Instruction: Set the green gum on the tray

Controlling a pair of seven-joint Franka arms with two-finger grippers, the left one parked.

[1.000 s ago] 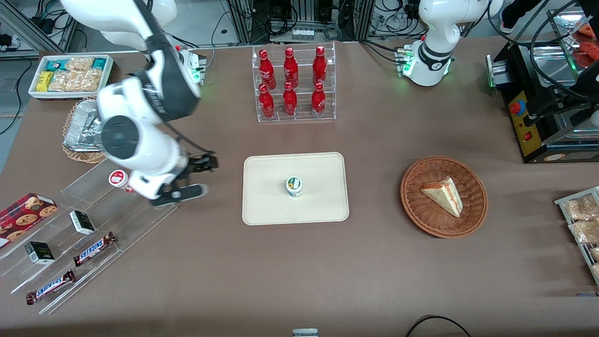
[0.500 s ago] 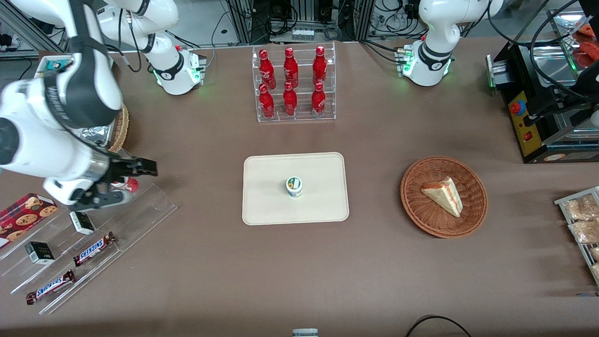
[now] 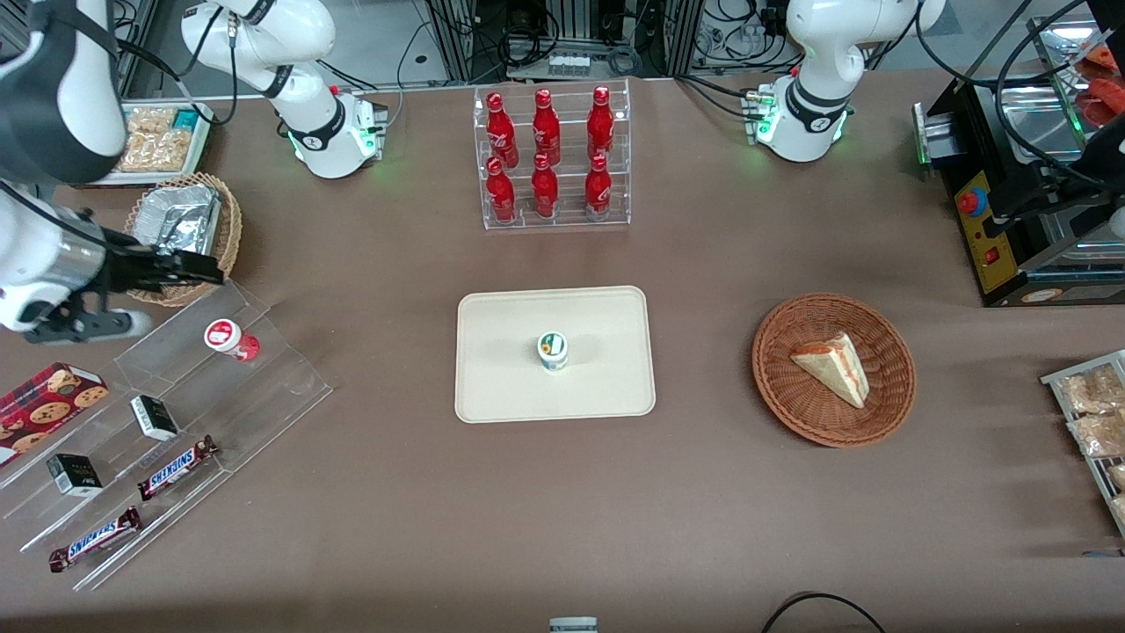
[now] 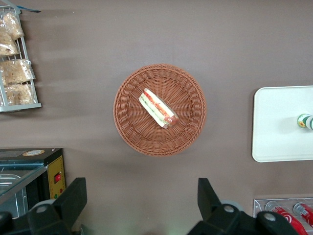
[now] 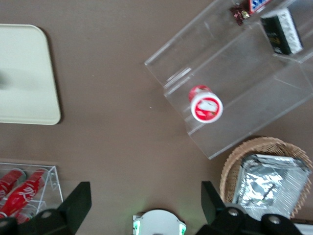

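Note:
The green gum (image 3: 552,350) stands upright on the cream tray (image 3: 501,378) near its middle, with nothing touching it. It also shows in the left wrist view (image 4: 305,121) on the tray (image 4: 276,122). My gripper (image 3: 154,297) is open and empty. It hangs high over the working arm's end of the table, between the foil basket and the clear stand, well apart from the tray. In the right wrist view the gripper (image 5: 145,205) is wide open with only a corner of the tray (image 5: 24,73) in sight; the gum is out of that view.
A red-lidded bottle (image 3: 224,337) stands on a clear stepped stand (image 3: 264,387) holding candy bars and small boxes. A wicker basket with foil (image 3: 180,224) and a white snack bin (image 3: 158,141) lie nearby. A cola rack (image 3: 549,158) and a sandwich basket (image 3: 833,369) flank the tray.
My arm has swung away from the tray toward the working arm's end of the table, passing over the clear stand. The gripper stays open. The green gum has not moved.

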